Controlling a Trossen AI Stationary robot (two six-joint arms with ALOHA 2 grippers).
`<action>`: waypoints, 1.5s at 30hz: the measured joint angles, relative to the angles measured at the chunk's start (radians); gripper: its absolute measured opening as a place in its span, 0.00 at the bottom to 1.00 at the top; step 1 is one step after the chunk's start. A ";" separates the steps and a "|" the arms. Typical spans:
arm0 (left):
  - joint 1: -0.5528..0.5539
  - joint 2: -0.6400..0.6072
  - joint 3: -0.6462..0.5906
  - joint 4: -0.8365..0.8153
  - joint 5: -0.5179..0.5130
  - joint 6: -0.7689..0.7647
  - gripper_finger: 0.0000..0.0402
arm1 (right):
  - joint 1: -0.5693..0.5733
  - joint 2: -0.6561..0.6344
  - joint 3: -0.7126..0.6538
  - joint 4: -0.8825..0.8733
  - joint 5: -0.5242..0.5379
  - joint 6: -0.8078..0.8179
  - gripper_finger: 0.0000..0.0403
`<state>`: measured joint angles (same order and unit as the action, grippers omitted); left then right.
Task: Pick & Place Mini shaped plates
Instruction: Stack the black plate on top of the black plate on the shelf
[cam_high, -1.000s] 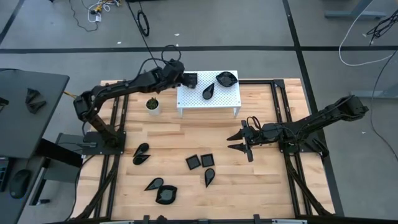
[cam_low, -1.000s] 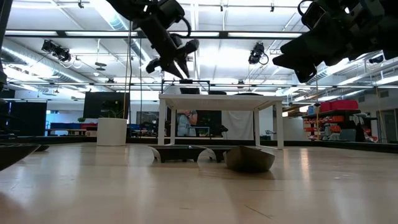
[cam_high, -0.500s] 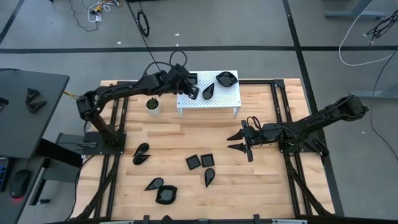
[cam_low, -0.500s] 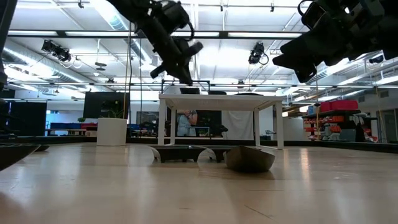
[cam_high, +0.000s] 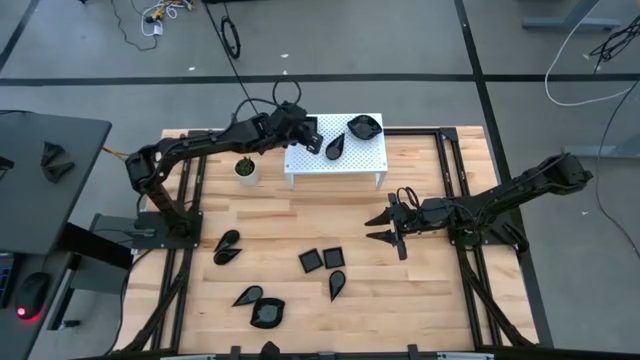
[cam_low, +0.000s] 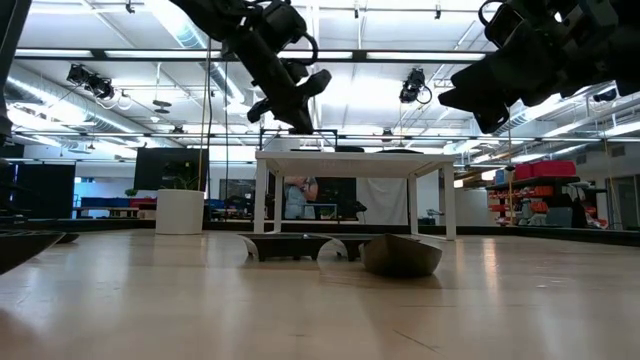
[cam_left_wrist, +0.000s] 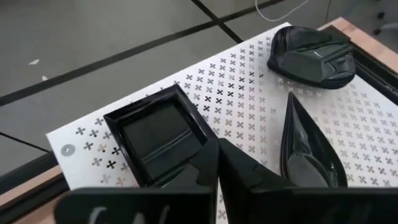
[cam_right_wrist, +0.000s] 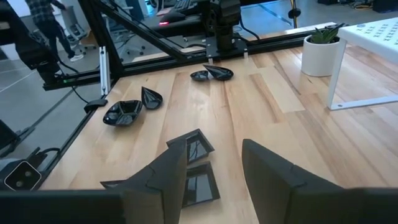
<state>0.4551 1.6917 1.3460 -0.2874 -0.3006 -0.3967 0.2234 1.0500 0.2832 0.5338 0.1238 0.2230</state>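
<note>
Left tool (cam_left_wrist: 217, 163) clenched empty just beside glossy black square plastic dish (cam_left_wrist: 158, 134) on white perforated stand (cam_left_wrist: 249, 81). Right tool (cam_high: 385, 230) released over counter (cam_high: 420, 290). Dish likely light, rigid, slick: pinch the raised rim.

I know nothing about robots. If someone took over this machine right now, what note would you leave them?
Left hand: shut, over the white stand, beside the square plate; no grip visible.
Right hand: open, empty, waiting above mid-table.
Done: three plates on the stand, the square one, a teardrop plate and a rounded plate.
Left: about seven plates on the table, including two squares.
</note>
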 joint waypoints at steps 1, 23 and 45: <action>0.000 -0.001 0.000 -0.002 0.000 0.002 0.04 | 0.000 0.000 0.000 -0.002 0.000 0.000 0.39; -0.793 -0.071 -0.276 -0.385 -0.286 -0.473 0.10 | 0.000 0.000 0.000 -0.029 0.000 0.031 0.39; -0.996 -0.071 -0.464 -0.533 -0.074 -1.312 0.46 | 0.000 0.000 0.000 -0.014 0.000 0.011 0.39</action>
<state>-0.5407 1.6211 0.8822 -0.8202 -0.3747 -1.7082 0.2237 1.0500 0.2832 0.5201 0.1238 0.2338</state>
